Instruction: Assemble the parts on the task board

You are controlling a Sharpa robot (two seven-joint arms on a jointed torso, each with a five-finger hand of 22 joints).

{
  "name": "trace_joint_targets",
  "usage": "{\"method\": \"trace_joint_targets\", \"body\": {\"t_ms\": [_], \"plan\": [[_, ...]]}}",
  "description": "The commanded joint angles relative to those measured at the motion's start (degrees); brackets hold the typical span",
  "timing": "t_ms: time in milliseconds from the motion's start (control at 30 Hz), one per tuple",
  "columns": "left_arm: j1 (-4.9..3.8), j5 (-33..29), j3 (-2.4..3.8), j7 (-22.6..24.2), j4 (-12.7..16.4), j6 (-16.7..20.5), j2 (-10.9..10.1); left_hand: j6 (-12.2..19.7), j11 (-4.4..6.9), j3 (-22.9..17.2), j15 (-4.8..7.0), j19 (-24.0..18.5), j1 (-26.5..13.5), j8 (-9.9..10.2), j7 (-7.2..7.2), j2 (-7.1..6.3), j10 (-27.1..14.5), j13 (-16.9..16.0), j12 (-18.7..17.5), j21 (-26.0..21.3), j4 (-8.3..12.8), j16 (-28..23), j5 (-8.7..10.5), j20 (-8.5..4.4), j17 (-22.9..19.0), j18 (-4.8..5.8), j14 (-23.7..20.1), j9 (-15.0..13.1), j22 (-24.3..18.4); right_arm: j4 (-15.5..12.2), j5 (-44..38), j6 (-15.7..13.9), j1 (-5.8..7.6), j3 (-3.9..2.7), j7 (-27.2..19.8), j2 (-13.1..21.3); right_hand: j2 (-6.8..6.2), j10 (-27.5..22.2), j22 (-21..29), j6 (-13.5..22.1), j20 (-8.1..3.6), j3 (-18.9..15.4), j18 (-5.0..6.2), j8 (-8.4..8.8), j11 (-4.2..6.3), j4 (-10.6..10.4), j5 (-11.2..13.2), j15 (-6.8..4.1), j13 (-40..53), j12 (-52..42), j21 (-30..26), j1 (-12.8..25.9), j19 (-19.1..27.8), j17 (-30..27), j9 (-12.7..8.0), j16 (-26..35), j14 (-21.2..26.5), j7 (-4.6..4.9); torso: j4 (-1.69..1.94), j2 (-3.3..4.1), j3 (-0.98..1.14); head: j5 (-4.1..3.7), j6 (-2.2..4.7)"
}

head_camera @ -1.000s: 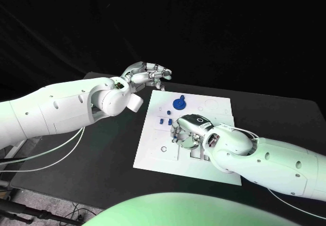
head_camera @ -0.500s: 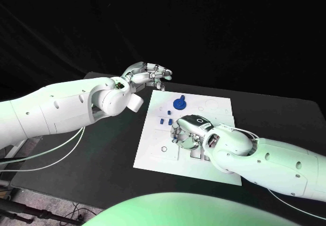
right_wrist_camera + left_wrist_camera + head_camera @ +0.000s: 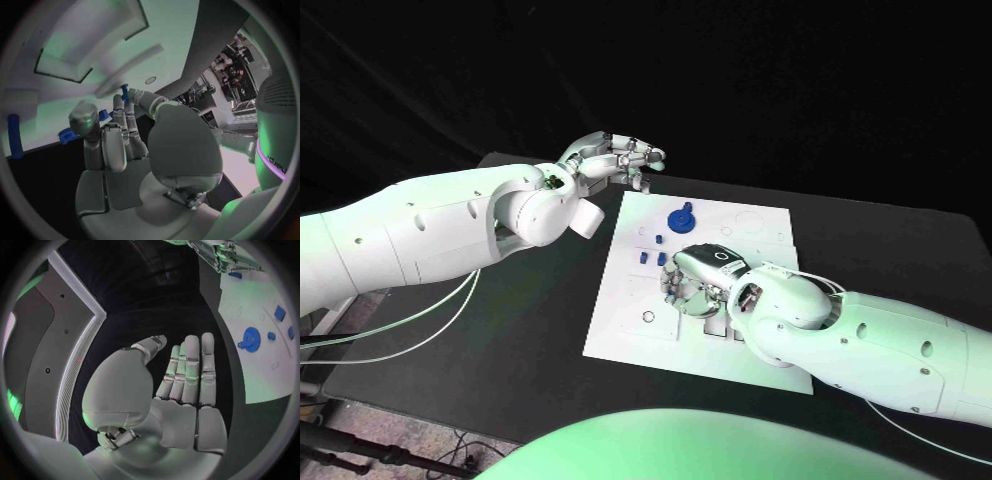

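The white task board [image 3: 733,225] lies mid-table. On its far part sits a blue gear [image 3: 682,220], with small blue parts [image 3: 643,257] standing nearer. My right hand [image 3: 692,283] hovers over the board's middle, its fingertips [image 3: 119,102] above several small blue parts. One blue part [image 3: 103,116] shows between thumb and a finger; whether it is gripped I cannot tell. My left hand [image 3: 612,155] hovers off the board's far left corner. In the left wrist view that hand [image 3: 184,385] is flat, fingers straight, holding nothing. The gear [image 3: 251,336] lies beside it on the board [image 3: 262,370].
The board has rectangular recesses [image 3: 718,328] near my right wrist and a small round hole [image 3: 648,317] on its near left. The black table [image 3: 531,330] runs left of the board. A long blue peg [image 3: 14,135] stands apart from the right hand's fingers.
My right hand has edged slightly to the left over the board's middle. The left hand has stayed where it was.
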State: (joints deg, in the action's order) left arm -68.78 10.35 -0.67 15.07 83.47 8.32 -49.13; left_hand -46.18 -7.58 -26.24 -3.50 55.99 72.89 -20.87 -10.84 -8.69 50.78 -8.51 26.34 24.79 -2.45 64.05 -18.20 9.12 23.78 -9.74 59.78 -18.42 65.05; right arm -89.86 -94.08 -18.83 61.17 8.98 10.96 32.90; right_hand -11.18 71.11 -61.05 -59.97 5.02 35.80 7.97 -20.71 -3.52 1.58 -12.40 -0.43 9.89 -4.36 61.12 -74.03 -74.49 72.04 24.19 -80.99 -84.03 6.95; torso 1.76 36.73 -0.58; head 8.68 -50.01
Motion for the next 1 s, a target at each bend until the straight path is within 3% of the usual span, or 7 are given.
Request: {"method": "trace_joint_targets", "body": {"t_ms": [33,533,800,1000], "plan": [[-0.07,0.2,0.04,0.0,0.2,-0.9,0.1,0.5,-0.03,0.3,0.06,-0.2,0.2,-0.2,0.06,-0.08,-0.2,0.1,0.3,-0.2,0.0,-0.2,-0.31,0.31,0.1,-0.56,-0.3,-0.1,0.0,0.1,-1.1,2.1,-0.18,0.18,-0.1,-0.1,0.40,0.4,0.0,0.1,-0.17,0.3,-0.67,-0.34,0.07,0.0,0.0,-0.52,0.1,-0.2,-0.1,0.0,0.4,-0.1,0.1,-0.1,-2.7,-0.12,0.00,0.05,0.02,-0.01,0.01],[-0.07,0.3,0.04,-0.2,0.2,-1.0,0.1,0.5,-0.03,0.3,0.06,-0.2,0.2,-0.2,0.06,-0.08,-0.2,0.1,0.3,-0.2,0.0,-0.2,-0.31,0.31,0.1,-0.56,-0.3,-0.1,0.0,-0.1,-1.4,3.9,-0.18,0.26,-0.2,-0.2,-0.57,-0.4,0.6,1.1,0.00,0.0,-0.50,0.31,-0.23,-0.1,0.5,-0.26,0.3,0.4,-0.9,0.8,1.1,-0.4,0.4,-0.1,-2.6,0.07,-0.05,-0.08,0.03,-0.04,0.01],[-0.07,0.3,0.04,-0.3,0.2,-1.1,0.0,0.5,-0.05,0.3,0.04,-0.2,0.3,-0.3,0.07,-0.06,-0.4,0.1,0.3,-0.2,0.0,-0.2,-0.32,0.33,0.1,-0.56,-0.3,-0.1,-0.1,-0.1,-1.4,3.0,-0.17,0.29,-0.2,0.1,-2.29,-7.3,2.4,4.7,1.37,0.8,-0.06,3.15,-2.22,-0.2,0.8,1.31,-1.0,0.8,-3.5,1.8,2.7,-2.1,0.0,0.6,-2.0,1.91,-0.02,-0.03,0.03,-0.12,0.01],[-0.07,0.3,0.04,-0.4,0.2,-1.1,0.0,0.5,-0.05,0.3,0.04,-0.2,0.3,-0.3,0.07,-0.06,-0.4,0.1,0.3,-0.2,0.0,-0.2,-0.32,0.33,0.1,-0.56,-0.3,-0.1,-0.1,-0.4,-1.4,1.4,-0.17,0.30,-0.4,0.4,-3.11,-11.5,4.5,6.9,2.27,-0.3,0.55,5.16,-3.12,0.4,1.0,2.10,-2.1,0.4,-6.2,1.5,4.4,-3.7,-0.8,1.2,-1.3,2.79,0.00,-0.02,0.05,-0.16,0.01]]}}
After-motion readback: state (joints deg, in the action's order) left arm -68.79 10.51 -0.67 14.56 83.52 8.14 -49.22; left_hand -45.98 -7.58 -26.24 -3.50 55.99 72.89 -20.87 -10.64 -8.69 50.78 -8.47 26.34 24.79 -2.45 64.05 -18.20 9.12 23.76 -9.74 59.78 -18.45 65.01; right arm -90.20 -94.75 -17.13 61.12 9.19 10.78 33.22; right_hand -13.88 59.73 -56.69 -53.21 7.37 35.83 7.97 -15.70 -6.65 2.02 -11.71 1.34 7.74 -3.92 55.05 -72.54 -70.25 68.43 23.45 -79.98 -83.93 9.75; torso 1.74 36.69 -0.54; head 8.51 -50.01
